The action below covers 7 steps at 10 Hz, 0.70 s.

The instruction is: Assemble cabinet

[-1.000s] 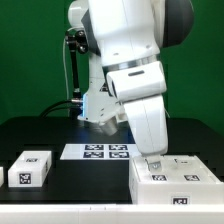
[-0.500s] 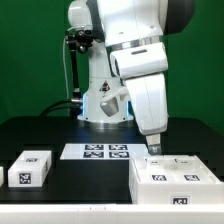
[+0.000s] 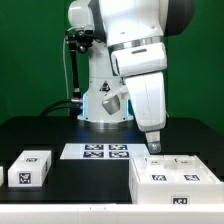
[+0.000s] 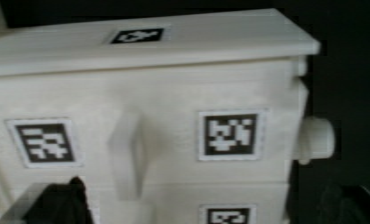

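The cabinet (image 3: 180, 172), a large white boxy body with black-and-white tags, lies on the black table at the exterior view's lower right. My gripper (image 3: 153, 146) hangs just above its far left corner, pointing down. In the wrist view the cabinet (image 4: 155, 100) fills the picture, with a ridge, several tags and a white knob on one side. My gripper (image 4: 203, 205) is open and holds nothing. Its dark fingers (image 4: 57, 200) stand wide apart at either side of the cabinet's panel.
A small white tagged block (image 3: 30, 167) lies at the exterior view's lower left. The marker board (image 3: 97, 151) lies flat in the middle of the table, before the robot's base (image 3: 105, 110). A green wall stands behind.
Since one second ago the arm has risen and straightened, lifting the gripper slightly off the cabinet. In the last half second nothing has visibly moved.
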{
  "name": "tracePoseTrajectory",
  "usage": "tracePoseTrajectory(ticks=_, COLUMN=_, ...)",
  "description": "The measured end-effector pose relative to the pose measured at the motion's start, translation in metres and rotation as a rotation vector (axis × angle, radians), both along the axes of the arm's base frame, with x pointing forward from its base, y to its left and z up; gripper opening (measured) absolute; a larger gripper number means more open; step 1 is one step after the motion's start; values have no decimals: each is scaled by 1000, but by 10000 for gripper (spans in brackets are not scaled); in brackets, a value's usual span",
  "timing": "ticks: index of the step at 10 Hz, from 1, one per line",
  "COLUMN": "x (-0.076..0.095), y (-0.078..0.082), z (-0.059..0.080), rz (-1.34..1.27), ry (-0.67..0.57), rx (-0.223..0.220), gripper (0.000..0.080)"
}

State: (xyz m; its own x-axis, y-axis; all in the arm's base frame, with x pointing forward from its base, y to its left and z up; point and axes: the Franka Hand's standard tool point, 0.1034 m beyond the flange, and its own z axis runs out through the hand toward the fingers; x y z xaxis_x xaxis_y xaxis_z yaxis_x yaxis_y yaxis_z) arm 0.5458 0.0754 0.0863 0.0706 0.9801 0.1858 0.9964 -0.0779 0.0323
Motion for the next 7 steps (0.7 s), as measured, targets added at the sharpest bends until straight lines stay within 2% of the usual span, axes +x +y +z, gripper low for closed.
tracePoseTrajectory(ticks=1, x=-14, y=6, z=2, rz=-41, ry=7, rx=-6, gripper=649)
tracePoseTrajectory(ticks=2, x=-21, y=16, z=5, rz=-57, ry=-11, rx=-5, gripper=649)
tracePoseTrajectory(ticks=3, x=-22, y=23, z=6, rz=-86, ry=-14, rx=2, gripper=649)
tracePoseTrajectory(ticks=7, x=-21, y=22, z=4, rz=-338, ry=28, rx=22, gripper=649)
